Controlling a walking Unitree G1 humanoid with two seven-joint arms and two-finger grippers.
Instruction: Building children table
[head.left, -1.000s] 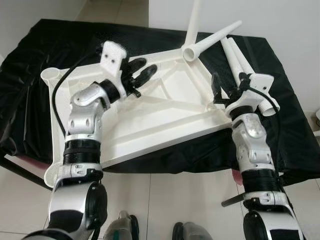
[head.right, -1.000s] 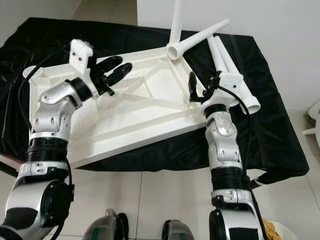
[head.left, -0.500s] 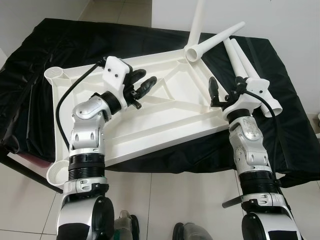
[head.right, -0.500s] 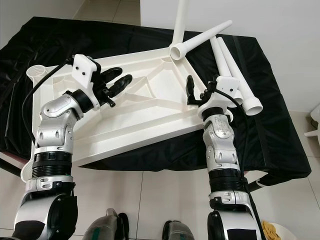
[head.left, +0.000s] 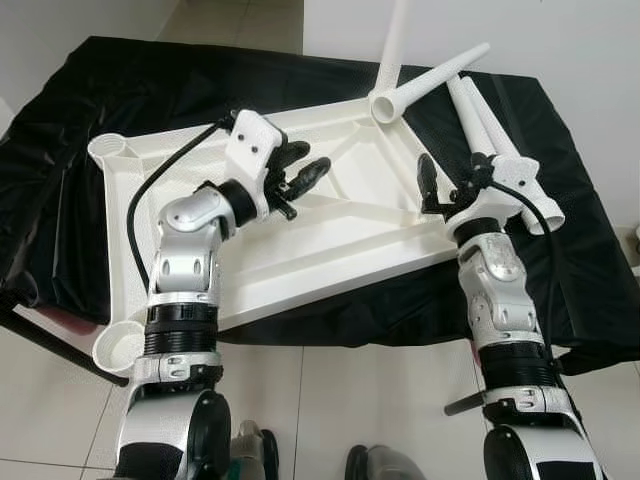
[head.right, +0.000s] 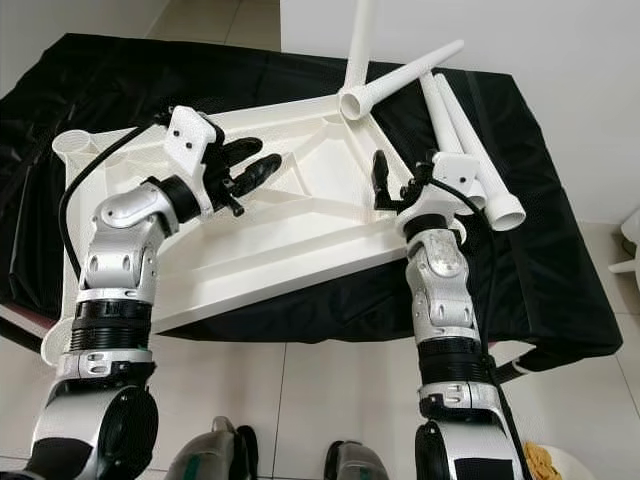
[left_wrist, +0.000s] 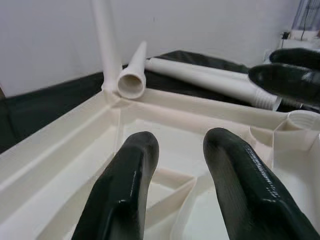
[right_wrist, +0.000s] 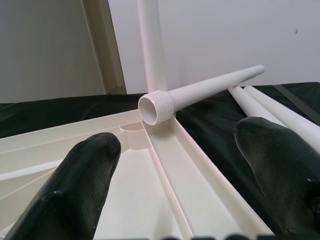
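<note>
The left gripper (head.left: 305, 178) has swung further in over the upturned tabletop (head.left: 330, 235), fingers spread and empty; the right gripper (head.left: 432, 185) stays spread at its corner, so no leg (head.left: 425, 85) is picked yet.

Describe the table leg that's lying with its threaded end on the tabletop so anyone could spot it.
On the black cloth lies an upside-down white tabletop. At its far corner, beside the upright fitted leg, a loose leg rests, its ridged open end over the frame. Unlike the two legs flat on the cloth, it slants upward.
</note>
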